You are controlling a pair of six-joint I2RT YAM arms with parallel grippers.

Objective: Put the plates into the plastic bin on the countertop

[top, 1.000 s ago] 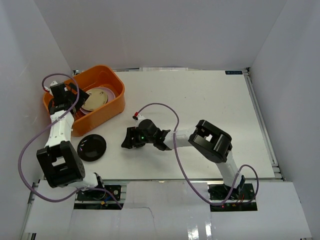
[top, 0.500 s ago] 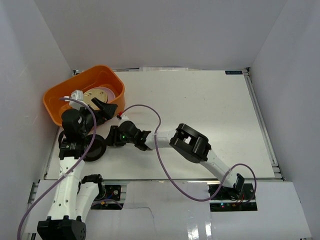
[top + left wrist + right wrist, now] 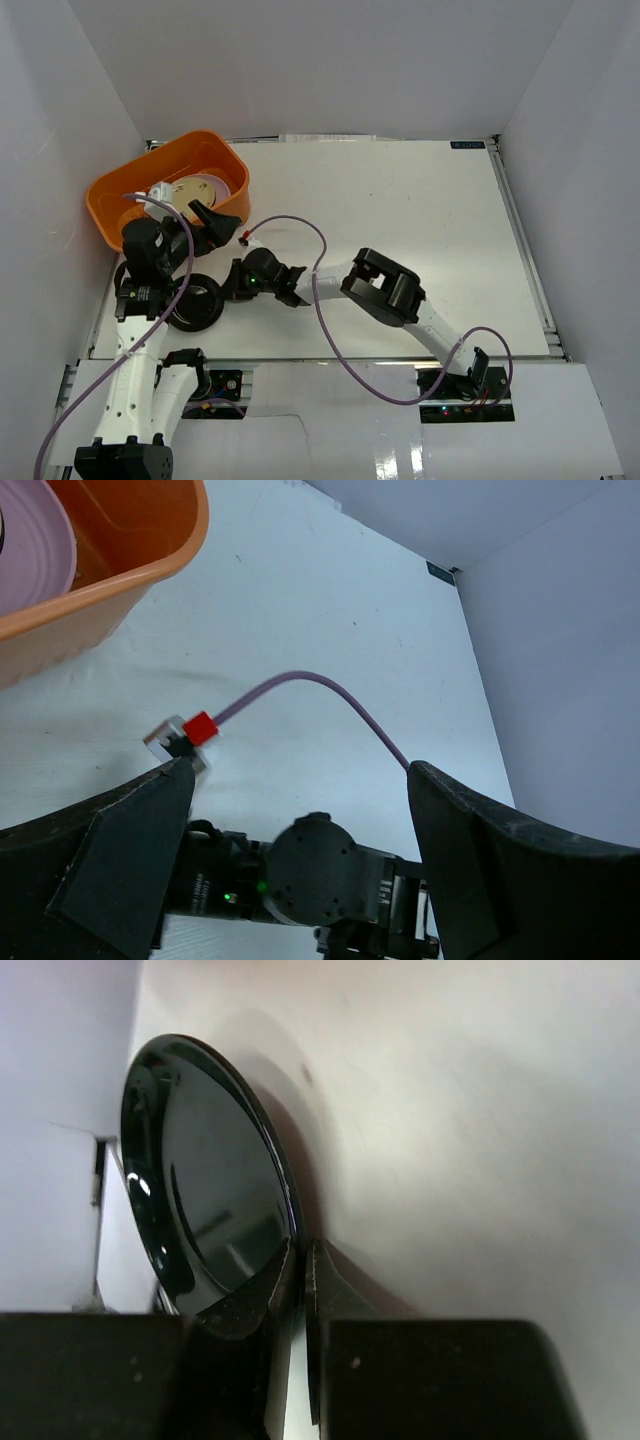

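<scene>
Grasping rim of round glossy black plate (image 3: 210, 1180) with right hand (image 3: 300, 1252), left hand (image 3: 300, 772) released; next, lift carefully into orange rectangular plastic bin (image 3: 241, 196).

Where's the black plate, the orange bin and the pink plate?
black plate (image 3: 207, 1175): right wrist view, its shiny middle.
orange bin (image 3: 205, 152): top view, its far inside wall.
pink plate (image 3: 35, 550): left wrist view, its rim, inside the bin.

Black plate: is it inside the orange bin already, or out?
Out. The black plate lies on the white countertop, beside the orange bin.
</scene>
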